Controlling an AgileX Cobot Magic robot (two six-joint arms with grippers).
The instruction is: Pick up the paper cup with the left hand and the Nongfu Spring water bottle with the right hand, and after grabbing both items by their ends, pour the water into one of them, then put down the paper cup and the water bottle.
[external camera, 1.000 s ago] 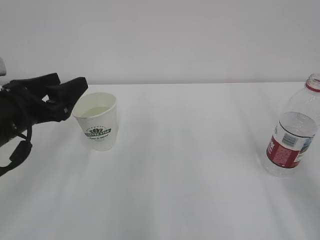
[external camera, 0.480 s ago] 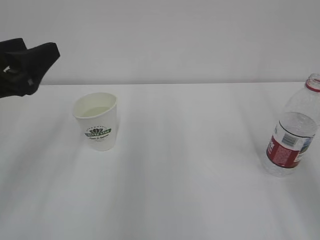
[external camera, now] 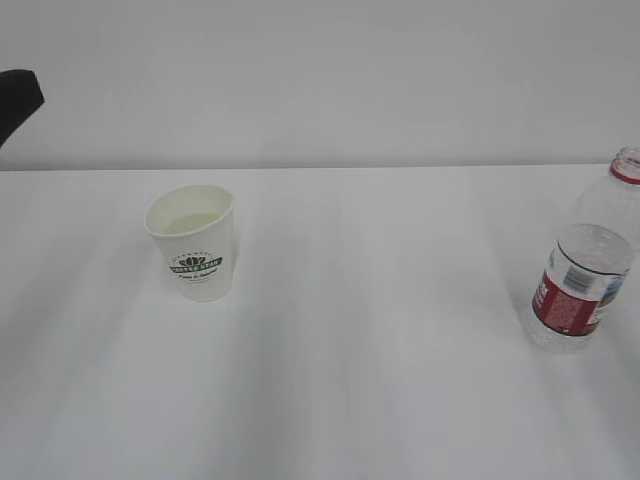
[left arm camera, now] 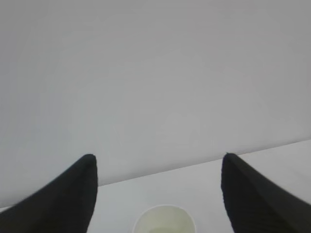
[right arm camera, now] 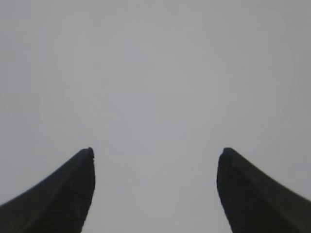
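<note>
From the exterior view, the paper cup (external camera: pixel 192 243) is standing upright on the white desk (external camera: pixel 380 380), left of the middle, with some pale liquid sitting in it. The Nongfu Spring water bottle (external camera: pixel 585 260) is standing way over at the right edge, uncapped, well apart from the cup. Only a black scrap of the left hand (external camera: pixel 17 102) is poking in at the top left corner, up off the desk and touching nothing.

Left wrist view: the left tool (left arm camera: pixel 158 194) is hanging with its two black fingers (left arm camera: pixel 63 199) spread wide apart, nothing between them. The cup's rim is peeking in at the bottom edge, below the gap.

Right wrist view: the right tool (right arm camera: pixel 155 189) is also gaping open and gripping nothing, just staring at plain grey wall. No bottle showing here.
</note>
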